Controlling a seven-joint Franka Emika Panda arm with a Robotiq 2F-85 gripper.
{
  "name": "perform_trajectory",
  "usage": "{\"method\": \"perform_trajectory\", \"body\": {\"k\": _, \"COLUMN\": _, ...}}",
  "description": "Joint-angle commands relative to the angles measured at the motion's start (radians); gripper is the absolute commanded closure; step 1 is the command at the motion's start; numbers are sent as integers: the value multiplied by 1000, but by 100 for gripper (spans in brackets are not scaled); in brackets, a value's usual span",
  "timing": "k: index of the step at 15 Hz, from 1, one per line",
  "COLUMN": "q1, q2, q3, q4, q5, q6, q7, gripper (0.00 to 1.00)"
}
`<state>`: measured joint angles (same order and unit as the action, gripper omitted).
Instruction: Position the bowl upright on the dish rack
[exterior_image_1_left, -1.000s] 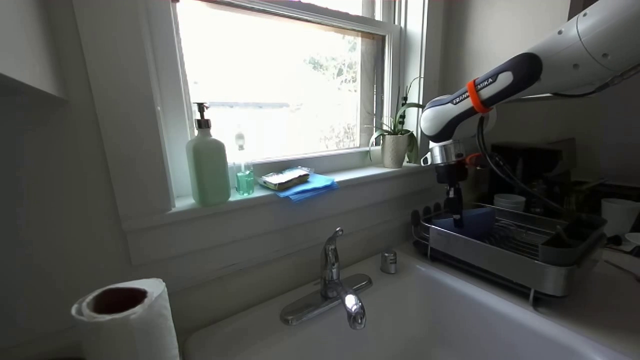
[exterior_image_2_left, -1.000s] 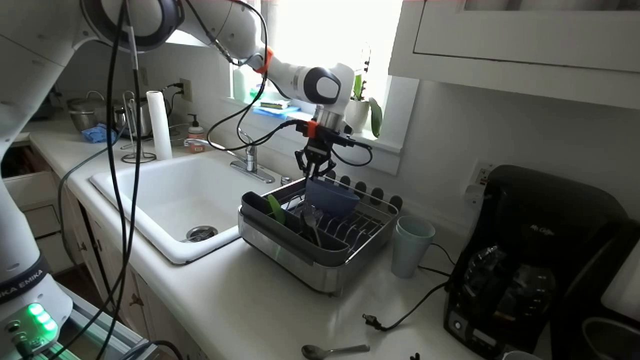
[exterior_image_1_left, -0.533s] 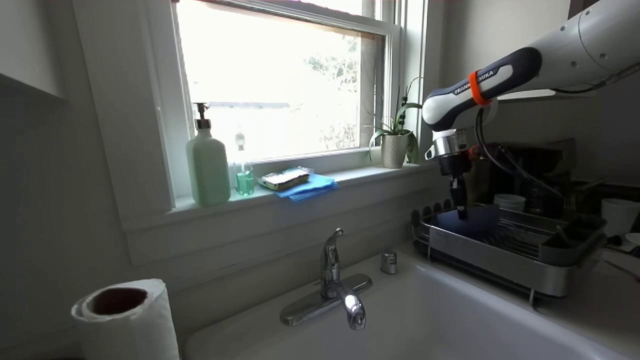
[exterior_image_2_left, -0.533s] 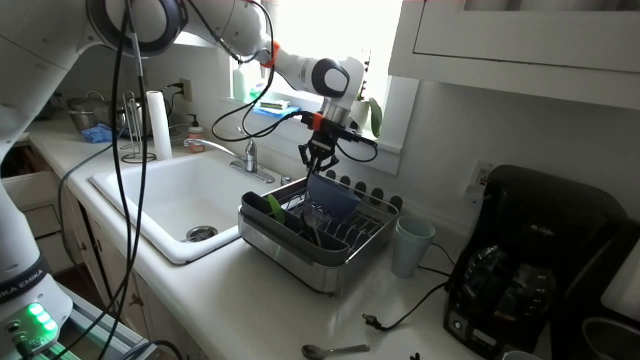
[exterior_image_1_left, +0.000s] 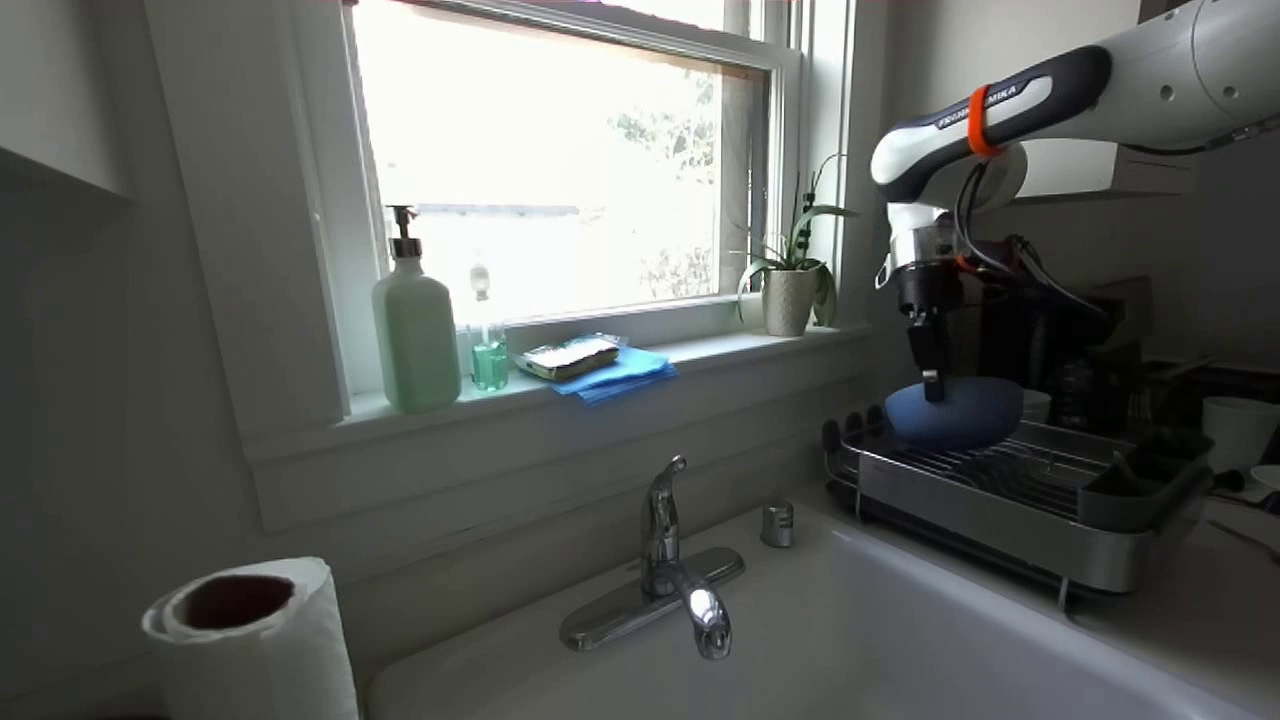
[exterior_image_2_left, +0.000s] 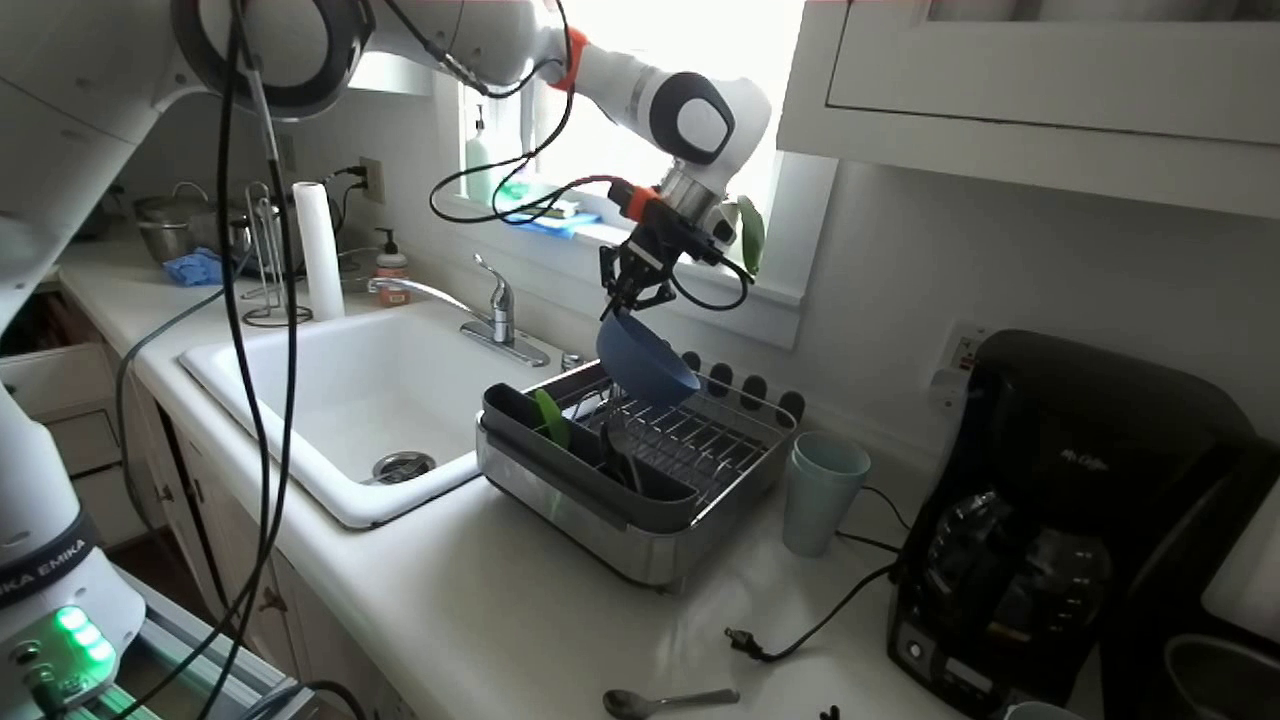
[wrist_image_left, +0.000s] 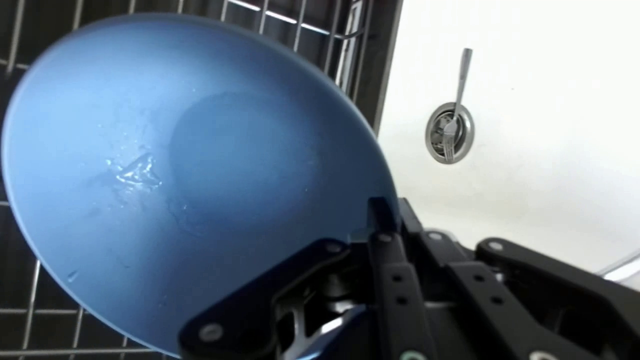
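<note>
At left in an exterior view, a white sink (exterior_image_2_left: 320, 390) flanks the counter (exterior_image_2_left: 560, 610); nothing in this step belongs above it, and any drift that way is best avoided. Next along, a grey cutlery holder (exterior_image_2_left: 580, 475) carries several utensils, a green utensil (exterior_image_2_left: 552, 420) among them, near enough to the work that the wrist should turn without swinging across them.

At centre, the gripper (wrist_image_left: 397, 212) pinches the rim of the blue bowl (exterior_image_2_left: 648, 360), one finger inside and one outside in the wrist view. The bowl hangs tilted over the wire bars of the dish rack (exterior_image_2_left: 655, 555), its pinched edge high and its opposite edge low; whether its underside touches wire cannot be told for certain. The step in hand appears to be lifting the bowl off the rack: raise it slowly until the base is well clear of the bars, and later let go only once the base bears evenly, since an early release would likely rock it toward the low side. A wet-looking patch (wrist_image_left: 139, 172) inside hints at a slick rim, so a firm pinch pays.

At right, dark rounded pegs (exterior_image_2_left: 720, 378) line the rack's wall-side edge and stacked cups (exterior_image_2_left: 825, 490) stand just beside it on the counter; the low edge should rise clear of the pegs.
</note>
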<state>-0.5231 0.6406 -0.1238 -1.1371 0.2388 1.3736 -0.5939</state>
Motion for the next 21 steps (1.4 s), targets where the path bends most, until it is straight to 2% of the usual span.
{"method": "perform_trajectory", "body": {"k": 1, "q1": -44, "q2": 29, "q3": 21, "q4": 59, "q5": 124, "q6": -101, "q7": 111, "gripper": 99}}
{"method": "perform_trajectory", "body": {"k": 8, "q1": -90, "q2": 26, "q3": 18, "q4": -21, "q5": 349, "q6": -120, "q7": 228, "gripper": 99}}
{"method": "perform_trajectory", "body": {"k": 15, "q1": -173, "q2": 65, "q3": 21, "q4": -35, "q5": 492, "q6": -154, "q7": 215, "gripper": 99}}
{"method": "perform_trajectory", "body": {"k": 21, "q1": -203, "q2": 85, "q3": 44, "q4": -71, "q5": 592, "q6": -162, "q7": 207, "gripper": 99}}
